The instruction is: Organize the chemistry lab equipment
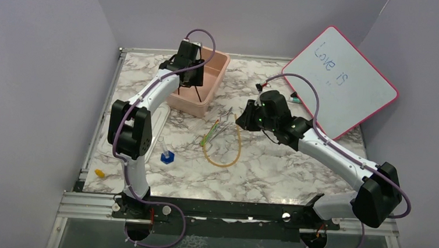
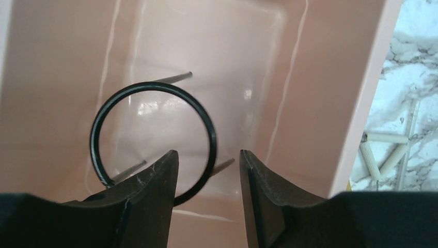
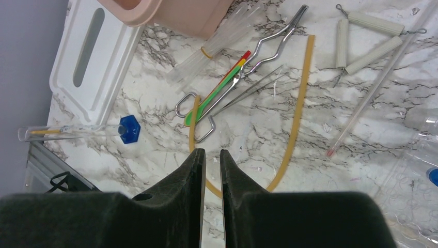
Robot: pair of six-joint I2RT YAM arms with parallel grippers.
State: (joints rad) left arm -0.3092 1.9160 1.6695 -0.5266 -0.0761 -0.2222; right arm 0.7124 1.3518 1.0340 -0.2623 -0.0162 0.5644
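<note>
My left gripper (image 2: pixel 208 152) hangs open inside the pink tub (image 2: pixel 330 103). The black wire ring (image 2: pixel 155 84) with thin metal legs lies just beyond its left finger, not pinched. My right gripper (image 3: pixel 213 151) hovers above the table with only a narrow gap between its jaws and nothing in it. Below it lies the amber rubber tube (image 3: pixel 297 113), bent in a U. Beside the tube lie metal tongs (image 3: pixel 268 39), thin tweezers (image 3: pixel 248 93) and a green-handled tool (image 3: pixel 214 95). A blue piece (image 3: pixel 129 129) sits by a clear test tube (image 3: pixel 67 133).
The tub's white lid (image 3: pixel 90 57) lies left of the tub. A clay triangle (image 3: pixel 361 39), a long thin glass rod (image 3: pixel 377 88) and a bundle of clear tubes (image 3: pixel 217 51) lie nearby. The red-framed whiteboard (image 1: pixel 340 80) leans at back right. A small yellow piece (image 1: pixel 100 173) sits front left.
</note>
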